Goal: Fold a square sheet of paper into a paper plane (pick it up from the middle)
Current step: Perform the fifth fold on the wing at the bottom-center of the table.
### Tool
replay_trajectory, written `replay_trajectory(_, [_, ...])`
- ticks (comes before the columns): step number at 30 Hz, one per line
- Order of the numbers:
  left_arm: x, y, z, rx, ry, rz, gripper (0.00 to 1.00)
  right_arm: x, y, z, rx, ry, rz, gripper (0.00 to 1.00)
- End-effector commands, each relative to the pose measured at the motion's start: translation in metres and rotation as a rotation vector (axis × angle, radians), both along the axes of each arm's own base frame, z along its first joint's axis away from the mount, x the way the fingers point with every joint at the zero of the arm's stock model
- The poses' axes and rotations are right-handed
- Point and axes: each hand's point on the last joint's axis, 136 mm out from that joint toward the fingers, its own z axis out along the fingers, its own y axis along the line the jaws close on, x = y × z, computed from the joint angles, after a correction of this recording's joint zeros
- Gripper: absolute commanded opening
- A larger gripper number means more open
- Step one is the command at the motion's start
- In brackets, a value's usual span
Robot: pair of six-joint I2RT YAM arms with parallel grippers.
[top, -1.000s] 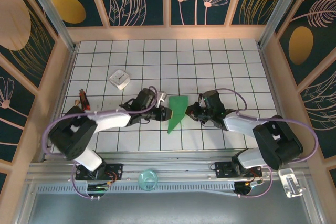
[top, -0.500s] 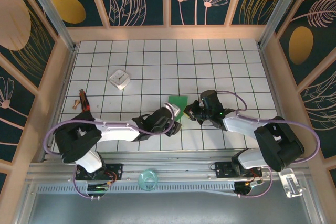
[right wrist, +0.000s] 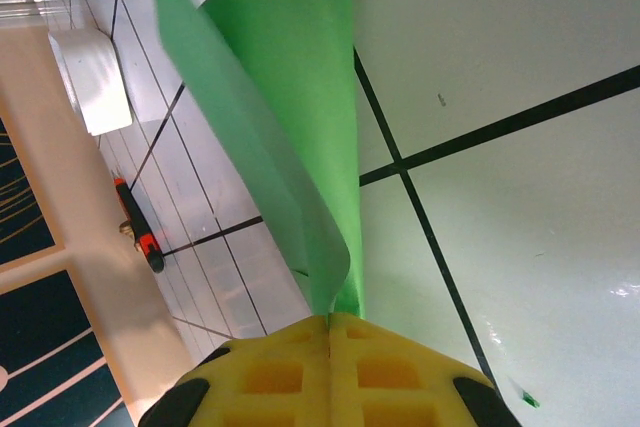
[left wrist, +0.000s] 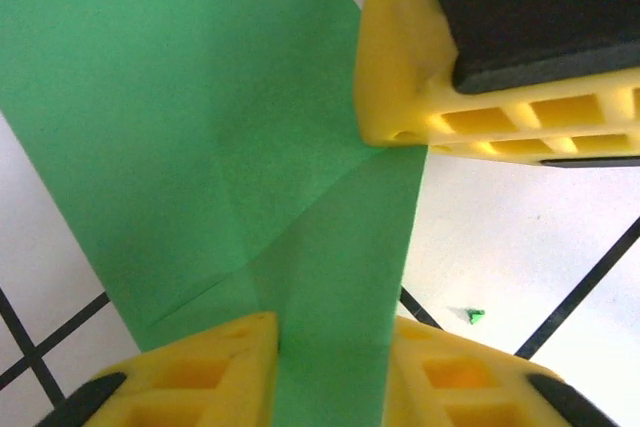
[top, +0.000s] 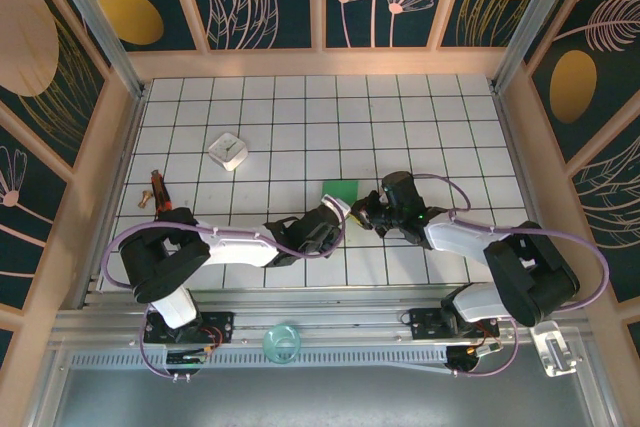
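1. Top external view: the two arms meet near the middle of the tiled white desk. The left claw and the right claw sit close together at the near edge of the green sheet of paper, a small patch of which shows just beyond them. From here I cannot tell how far either claw is parted. A small white box stands well apart, toward the far left.
2. Left wrist view: the sheet of paper lies creased on the desk, with fold lines crossing it. The left claw has its yellow fingers apart, and a strip of the paper runs through the gap between them. A yellow finger of the right claw touches the paper at upper right. A tiny green scrap lies on the desk nearby.
3. Right wrist view: the right claw has its fingers pressed together, clamped on the paper's edge. The sheet stands out from them in two curling layers over the desk. The white box and a red-and-black tool lie far off.
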Motion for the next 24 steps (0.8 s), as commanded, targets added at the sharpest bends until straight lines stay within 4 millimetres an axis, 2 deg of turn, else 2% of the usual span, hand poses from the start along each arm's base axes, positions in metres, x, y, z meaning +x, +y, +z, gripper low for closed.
replay_trajectory(1, [0.003,-0.004,0.001,0.004,-0.011,0.003,0.26,-0.001,0.000,-0.005,0.009,0.009,0.001,0.00])
replay_trajectory(10, [0.003,0.005,-0.002,-0.011,-0.011,0.046,0.07,-0.001,-0.003,-0.006,0.011,0.003,0.001,0.01])
replay_trajectory(13, [0.000,0.008,0.000,-0.039,-0.004,0.057,0.03,-0.002,-0.006,-0.001,-0.002,-0.021,0.012,0.10])
replay_trajectory(17, [-0.012,0.002,0.005,-0.134,0.047,0.025,0.00,0.009,-0.027,0.016,-0.066,-0.127,-0.010,0.21])
replay_trajectory(20, [-0.019,-0.001,0.005,-0.189,0.088,0.019,0.00,0.016,-0.038,0.034,-0.121,-0.234,0.001,0.26])
replay_trajectory(24, [-0.023,-0.004,0.010,-0.274,0.134,0.028,0.00,0.022,-0.038,0.050,-0.168,-0.345,0.062,0.28])
